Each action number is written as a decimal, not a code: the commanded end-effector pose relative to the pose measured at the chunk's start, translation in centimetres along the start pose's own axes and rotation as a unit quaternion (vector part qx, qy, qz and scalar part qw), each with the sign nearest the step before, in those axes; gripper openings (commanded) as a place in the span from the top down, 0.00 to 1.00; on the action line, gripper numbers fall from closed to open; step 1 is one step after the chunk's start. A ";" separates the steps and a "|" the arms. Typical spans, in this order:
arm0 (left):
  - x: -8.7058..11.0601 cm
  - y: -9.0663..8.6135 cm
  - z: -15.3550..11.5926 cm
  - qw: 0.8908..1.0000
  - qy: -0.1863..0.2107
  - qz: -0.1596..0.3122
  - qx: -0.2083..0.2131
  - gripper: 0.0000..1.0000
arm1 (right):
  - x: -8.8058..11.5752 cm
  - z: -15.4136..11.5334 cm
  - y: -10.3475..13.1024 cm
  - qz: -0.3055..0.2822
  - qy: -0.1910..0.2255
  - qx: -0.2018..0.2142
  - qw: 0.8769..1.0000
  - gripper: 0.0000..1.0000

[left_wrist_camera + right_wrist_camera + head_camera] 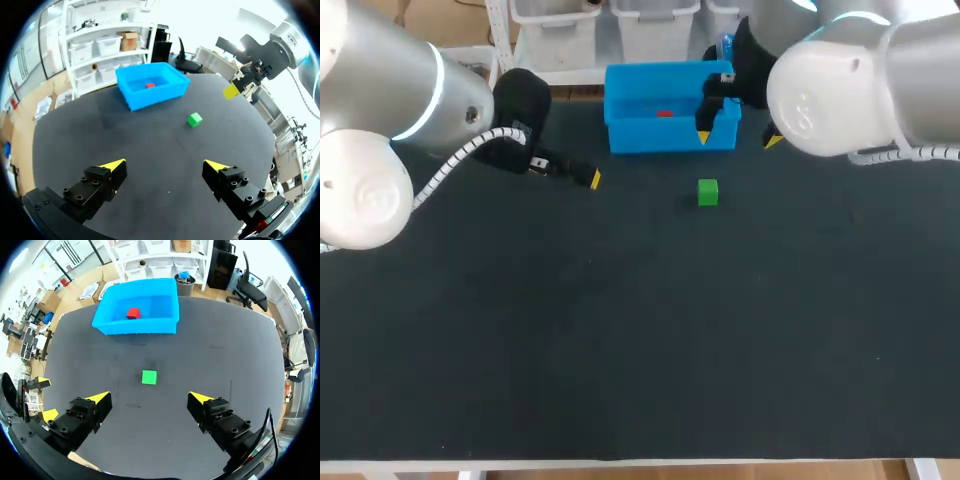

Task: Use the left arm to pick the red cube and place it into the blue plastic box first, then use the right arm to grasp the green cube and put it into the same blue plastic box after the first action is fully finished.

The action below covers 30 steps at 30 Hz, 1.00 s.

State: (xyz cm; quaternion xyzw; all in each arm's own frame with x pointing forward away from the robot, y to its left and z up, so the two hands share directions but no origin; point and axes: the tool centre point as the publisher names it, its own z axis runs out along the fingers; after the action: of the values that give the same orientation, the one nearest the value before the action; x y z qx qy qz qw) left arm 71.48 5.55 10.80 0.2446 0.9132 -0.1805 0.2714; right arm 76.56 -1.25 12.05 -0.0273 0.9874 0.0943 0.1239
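The small red cube (664, 113) lies inside the blue plastic box (670, 137), on its floor, in the upper middle of the head view; nothing grips it. The small green cube (708, 192) sits on the black tabletop (620, 350) just below the box's front wall, slightly right of centre, apart from the box and from both claws.

The left gripper (165, 165) stands wide open with nothing between its yellow-tipped fingers (116, 165); in its own wrist view only bare tabletop lies between them, the green cube is ahead of it, and the box with the red cube is farther ahead. In the head view this arm comes in from the upper left, and its claw is left of the box, well apart from it.

The right gripper (148, 396) is also spread wide and holds nothing; in its wrist view the green cube lies just ahead of the gap between the fingers, touching neither, with the box beyond it. In the head view this arm enters from the upper right; its claw is by the box's right end, one yellow tip in front of the box's front wall, the other off to the box's right.
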 end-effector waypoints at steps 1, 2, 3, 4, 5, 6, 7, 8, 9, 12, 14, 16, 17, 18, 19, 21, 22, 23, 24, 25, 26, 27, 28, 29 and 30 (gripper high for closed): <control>0.0 0.1 0.0 1.000 -0.001 0.001 0.003 0.00 | -0.2 -0.1 0.0 0.000 0.005 0.000 1.000 0.00; 0.0 0.1 0.0 1.000 -0.001 0.001 0.003 0.00 | -0.2 -0.1 0.0 0.000 0.005 0.000 1.000 0.00; 0.0 0.1 0.0 1.000 -0.001 0.001 0.003 0.00 | -0.2 -0.1 0.0 0.000 0.005 0.000 1.000 0.00; 0.0 0.1 0.0 1.000 -0.001 0.001 0.003 0.00 | -0.2 -0.1 0.0 0.000 0.005 0.000 1.000 0.00; 0.0 0.1 0.0 1.000 -0.001 0.001 0.003 0.00 | -0.2 -0.1 0.0 0.000 0.005 0.000 1.000 0.00; 0.0 0.1 0.0 1.000 -0.001 0.001 0.003 0.00 | -0.2 -0.1 0.0 0.000 0.005 0.000 1.000 0.00; 0.0 0.1 0.0 1.000 -0.001 0.001 0.003 0.00 | -0.2 -0.1 0.0 0.000 0.005 0.000 1.000 0.00; 0.0 0.1 0.0 1.000 -0.001 0.001 0.003 0.00 | -0.2 -0.1 0.0 0.000 0.005 0.000 1.000 0.00; 0.0 0.1 0.0 1.000 -0.001 0.001 0.003 0.00 | -0.2 -0.1 0.0 0.000 0.005 0.000 1.000 0.00; 0.0 0.1 0.0 1.000 -0.001 0.001 0.003 0.00 | -0.2 -0.1 0.0 0.000 0.005 0.000 1.000 0.00; 0.0 0.1 0.0 1.000 -0.001 0.001 0.003 0.00 | -0.1 0.3 0.2 0.019 0.010 -0.007 1.000 0.00; 0.0 0.1 0.0 1.000 -0.001 0.001 0.003 0.00 | 0.0 0.8 0.2 0.032 0.012 -0.003 0.999 0.00; 0.0 0.1 0.0 1.000 -0.001 0.001 0.003 0.00 | 0.1 1.1 0.2 0.038 0.015 -0.002 0.999 0.00; 0.0 0.1 0.0 1.000 -0.001 0.001 0.003 0.00 | 0.1 1.4 0.2 0.037 0.020 0.008 0.999 0.00; 0.0 0.1 0.0 1.000 -0.001 0.001 0.003 0.00 | 0.2 1.6 0.3 0.039 0.019 0.010 0.999 0.00; 0.0 0.1 0.0 1.000 -0.001 0.001 0.003 0.00 | 0.3 1.9 0.6 0.038 0.020 0.023 0.999 0.00; 0.0 0.1 0.0 1.000 -0.001 0.001 0.003 0.00 | 0.3 2.0 0.7 0.037 0.019 0.033 0.999 0.00; 0.0 0.1 0.0 1.000 -0.001 0.001 0.003 0.00 | 0.4 2.3 0.8 0.037 0.020 0.039 0.998 0.00; 0.0 0.1 0.0 1.000 -0.001 0.001 0.003 0.00 | 0.4 2.5 0.8 0.037 0.021 0.047 0.998 0.00; 0.0 0.1 0.0 1.000 -0.001 0.001 0.003 0.00 | 0.5 2.8 0.9 0.036 0.019 0.054 0.998 0.00; 0.0 0.1 0.0 1.000 -0.001 0.001 0.003 0.00 | 0.6 3.0 1.0 0.036 0.019 0.059 0.997 0.00; 0.0 0.1 0.0 1.000 -0.001 0.001 0.003 0.00 | 0.6 3.3 1.0 0.036 0.019 0.060 0.997 0.00; 0.0 0.1 0.0 1.000 -0.001 0.001 0.003 0.00 | 0.7 3.5 1.1 0.034 0.019 0.068 0.997 0.00; 0.0 0.1 0.0 1.000 -0.001 0.001 0.003 0.00 | 0.7 3.8 1.1 0.032 0.020 0.073 0.997 0.00; 0.0 0.1 0.0 1.000 -0.001 0.001 0.003 0.00 | 0.8 4.0 1.2 0.031 0.020 0.074 0.997 0.00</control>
State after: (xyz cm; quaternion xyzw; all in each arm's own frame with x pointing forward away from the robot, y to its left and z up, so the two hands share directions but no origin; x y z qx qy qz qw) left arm 71.48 5.54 10.80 0.2444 0.9133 -0.1801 0.2714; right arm 76.23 -0.06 8.83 0.0083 0.9939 0.0368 0.1033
